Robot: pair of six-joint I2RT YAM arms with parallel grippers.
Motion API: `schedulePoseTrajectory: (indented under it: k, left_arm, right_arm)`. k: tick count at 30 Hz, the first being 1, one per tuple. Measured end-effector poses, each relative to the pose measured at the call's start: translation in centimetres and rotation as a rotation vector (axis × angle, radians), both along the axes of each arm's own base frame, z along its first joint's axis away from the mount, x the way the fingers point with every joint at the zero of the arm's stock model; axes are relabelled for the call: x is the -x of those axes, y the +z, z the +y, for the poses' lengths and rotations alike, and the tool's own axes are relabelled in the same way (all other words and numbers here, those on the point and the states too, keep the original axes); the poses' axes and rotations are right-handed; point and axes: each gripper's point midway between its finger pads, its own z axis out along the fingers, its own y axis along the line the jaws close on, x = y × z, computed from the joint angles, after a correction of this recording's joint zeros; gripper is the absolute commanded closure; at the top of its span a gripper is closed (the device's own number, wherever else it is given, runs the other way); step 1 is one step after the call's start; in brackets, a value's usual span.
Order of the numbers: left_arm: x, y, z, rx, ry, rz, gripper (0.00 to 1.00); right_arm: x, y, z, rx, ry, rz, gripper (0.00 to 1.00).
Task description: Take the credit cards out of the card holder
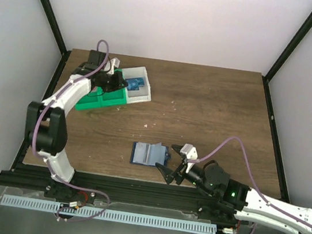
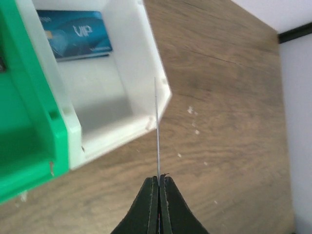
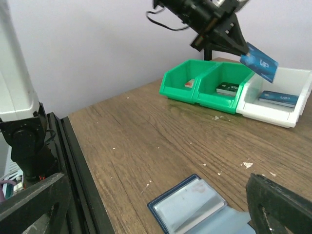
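The card holder point(image 1: 149, 154) is a blue wallet lying open on the table near the front; it also shows in the right wrist view point(image 3: 195, 207) with clear sleeves. My left gripper point(image 1: 116, 80) is shut on a blue credit card point(image 3: 259, 62), seen edge-on in its wrist view point(image 2: 157, 126), held above the corner of the tray's white compartment point(image 2: 146, 58). Another blue credit card point(image 2: 73, 34) lies inside that compartment. My right gripper point(image 1: 169, 171) is open and empty, just right of the wallet near its edge.
The green-and-white three-compartment tray point(image 1: 97, 102) stands at the back left. Its green compartments point(image 3: 207, 95) hold a dark card point(image 3: 226, 88) and a small item point(image 3: 190, 84). Black frame rails run along the table's edges point(image 3: 78, 156).
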Motion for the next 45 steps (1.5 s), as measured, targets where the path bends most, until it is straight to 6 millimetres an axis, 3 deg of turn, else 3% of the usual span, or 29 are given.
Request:
schedulePoseTrajectory:
  k: [7, 12, 19, 29, 45]
  left_arm:
    - [-5.0, -3.5, 0.6, -0.094, 0.029, 0.051, 1.00]
    - [-8.3, -4.3, 0.7, -0.127, 0.047, 0.043, 1.00]
    - [-10.9, -5.3, 0.7, -0.144, 0.055, 0.039, 1.00]
    - [-12.2, -7.5, 0.9, -0.167, 0.066, 0.061, 1.00]
    - [-13.5, -9.3, 1.0, -0.186, 0.079, 0.079, 0.97]
  right_arm:
    - [0.2, 0.4, -0.1, 0.002, 0.007, 0.008, 0.00]
    - [0.2, 0.6, -0.2, -0.008, 0.006, 0.011, 0.00]
    - [0.0, -0.2, 0.2, 0.010, -0.001, 0.052, 0.00]
    - [-0.5, 0.6, 0.9, 0.018, -0.022, 0.087, 0.00]
    - [-1.2, 1.3, -0.2, -0.040, -0.087, 0.143, 0.00]
